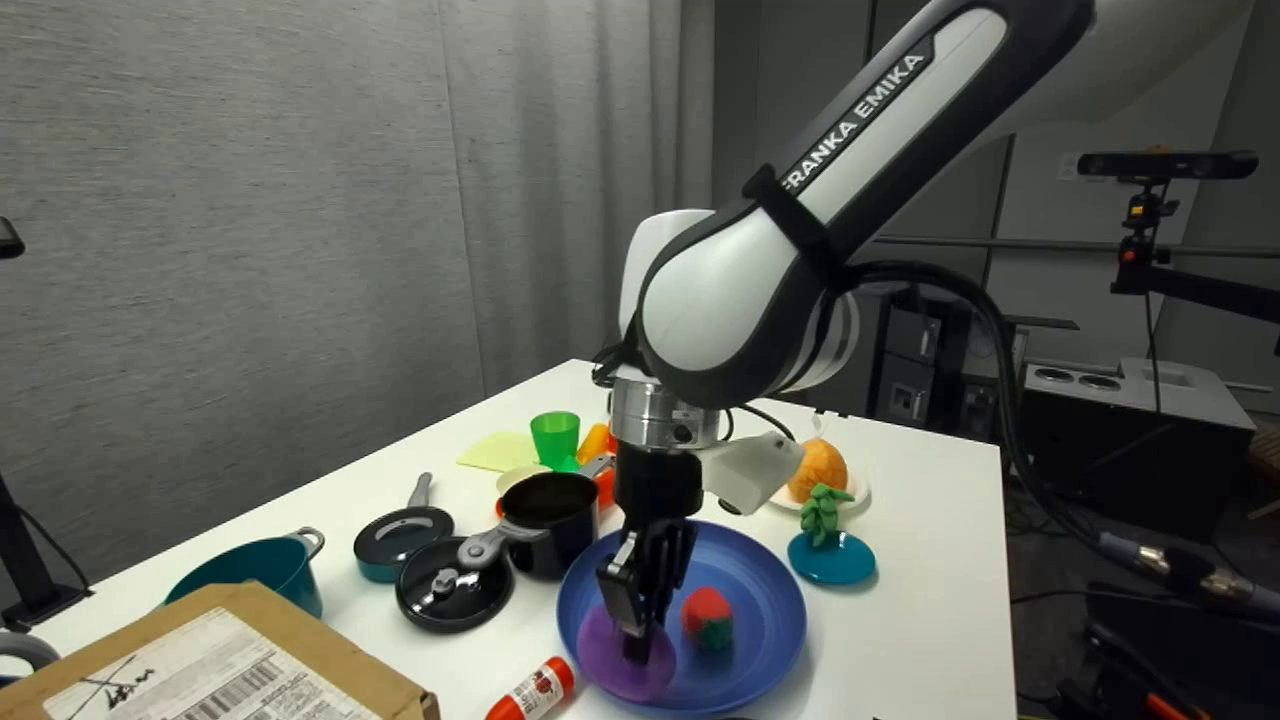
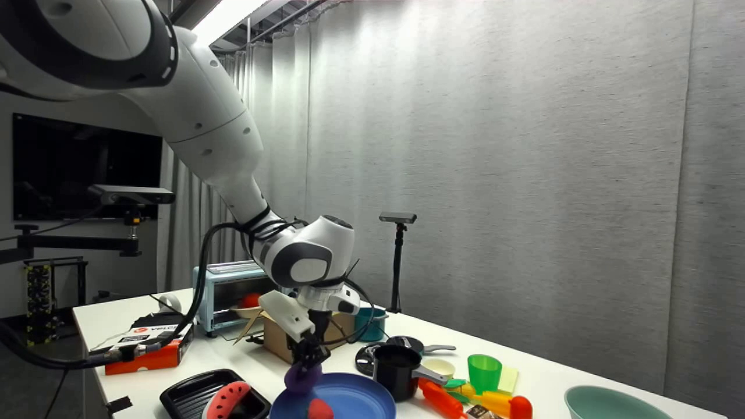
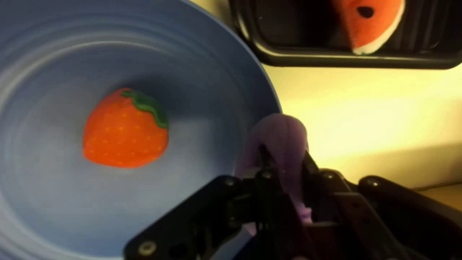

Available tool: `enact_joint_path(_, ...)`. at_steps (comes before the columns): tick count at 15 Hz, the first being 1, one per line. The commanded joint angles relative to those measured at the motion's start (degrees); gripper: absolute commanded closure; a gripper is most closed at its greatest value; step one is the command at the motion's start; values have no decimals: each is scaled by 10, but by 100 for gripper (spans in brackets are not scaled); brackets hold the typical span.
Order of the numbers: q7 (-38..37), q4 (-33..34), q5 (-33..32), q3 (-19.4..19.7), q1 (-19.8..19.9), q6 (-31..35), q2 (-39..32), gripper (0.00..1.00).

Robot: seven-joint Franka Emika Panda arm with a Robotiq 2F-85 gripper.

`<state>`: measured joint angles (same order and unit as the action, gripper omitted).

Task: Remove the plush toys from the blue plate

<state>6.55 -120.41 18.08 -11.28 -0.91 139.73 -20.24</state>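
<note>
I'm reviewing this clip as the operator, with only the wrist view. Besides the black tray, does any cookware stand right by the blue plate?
Observer: Yes: in both exterior views a black pot stands upright beside the blue plate.
Operator: Is there anything just outside the rim, near the purple toy?
Observer: In an exterior view, a red-and-white bottle lies there on its side, partly cut off by the picture's edge.
Operator: And past the black pot, as seen from the plate?
Observer: A green cup stands upright there.
</note>
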Motion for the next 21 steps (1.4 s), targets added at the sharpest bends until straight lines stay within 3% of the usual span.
enact_joint_path(1,71,-2,14,-33,-12,-39,37,98)
enact_joint_path(8,211,40,41,-80,-24,-142,-15,97)
enact_joint_path(14,278,98,12,-60,-15,-327,-85,97)
enact_joint_path(15,272,106,0,-51,-20,-352,-91,62)
enact_joint_path(16,270,112,-7,-45,-22,-365,-95,60)
enact_joint_path(21,297,134,4,-34,-11,-349,-79,24)
